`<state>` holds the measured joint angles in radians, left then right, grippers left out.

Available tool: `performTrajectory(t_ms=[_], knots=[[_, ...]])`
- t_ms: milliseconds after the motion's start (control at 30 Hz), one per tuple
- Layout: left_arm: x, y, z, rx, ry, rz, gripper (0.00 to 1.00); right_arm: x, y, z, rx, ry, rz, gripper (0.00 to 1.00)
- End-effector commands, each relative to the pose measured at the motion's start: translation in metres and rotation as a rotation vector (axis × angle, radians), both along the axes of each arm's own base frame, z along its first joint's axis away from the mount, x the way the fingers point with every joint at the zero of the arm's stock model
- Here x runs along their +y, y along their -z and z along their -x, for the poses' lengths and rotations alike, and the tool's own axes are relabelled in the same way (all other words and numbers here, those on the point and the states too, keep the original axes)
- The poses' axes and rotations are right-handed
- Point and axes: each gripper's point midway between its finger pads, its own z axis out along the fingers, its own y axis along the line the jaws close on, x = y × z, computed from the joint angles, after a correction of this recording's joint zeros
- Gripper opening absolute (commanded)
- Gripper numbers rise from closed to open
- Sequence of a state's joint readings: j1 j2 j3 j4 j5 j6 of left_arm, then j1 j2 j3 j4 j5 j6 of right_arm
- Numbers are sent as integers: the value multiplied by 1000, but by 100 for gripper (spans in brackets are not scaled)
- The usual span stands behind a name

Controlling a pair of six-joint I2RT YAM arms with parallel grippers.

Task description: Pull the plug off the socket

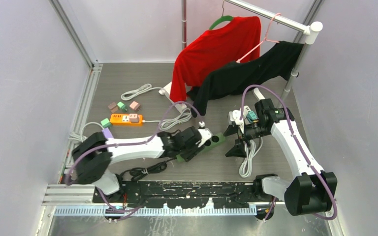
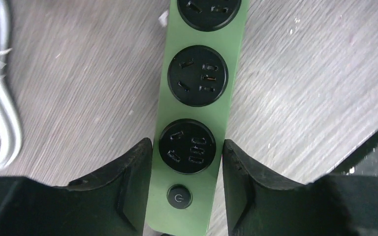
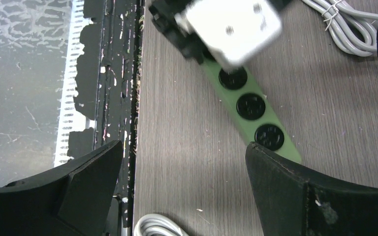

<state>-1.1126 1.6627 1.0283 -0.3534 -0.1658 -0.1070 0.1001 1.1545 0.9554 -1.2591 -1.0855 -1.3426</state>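
While the left gripper (image 2: pixel 187 150) pinches the green power strip (image 2: pixel 195 112) at its switch end between the arms, it should press flat, firm, as the right gripper (image 3: pixel 183 152) hovers wide open, empty, no plug showing in the sockets (image 2: pixel 197 76).

Your left arm (image 1: pixel 133 146) reaches low and almost level from its base toward the centre. Your left hand (image 2: pixel 187 150) points downward, its two fingers (image 2: pixel 138 167) pressed against opposite sides of the green power strip (image 2: pixel 197 64). Your right arm (image 1: pixel 293 142) rises from its base and bends inward. Your right hand (image 3: pixel 184 145) points more sideways than down, toward the left, with its fingers spread wide, holding nothing.
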Motion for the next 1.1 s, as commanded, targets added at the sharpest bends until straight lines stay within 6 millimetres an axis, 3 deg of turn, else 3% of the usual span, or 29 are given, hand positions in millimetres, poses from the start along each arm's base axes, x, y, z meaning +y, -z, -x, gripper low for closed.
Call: performTrajectory(t_ms=[0, 233, 433, 633, 833, 1067], knots=[[13, -62, -11, -139, -111, 197, 0, 1, -4, 1, -15, -8, -19, 100], [58, -123, -14, -266, -235, 404, 0, 1, -4, 0, -18, -9, -16, 100], [108, -156, -29, -313, -402, 533, 0, 1, -5, 1, -20, -9, -15, 100], [170, -187, -56, -396, -618, 572, 0, 1, -5, 1, -20, -10, -15, 100], [217, -207, -93, -429, -840, 644, 0, 1, -5, 2, -24, -13, -16, 100], [255, -203, -135, -382, -1028, 770, 0, 1, -7, 4, -28, -18, -21, 100]])
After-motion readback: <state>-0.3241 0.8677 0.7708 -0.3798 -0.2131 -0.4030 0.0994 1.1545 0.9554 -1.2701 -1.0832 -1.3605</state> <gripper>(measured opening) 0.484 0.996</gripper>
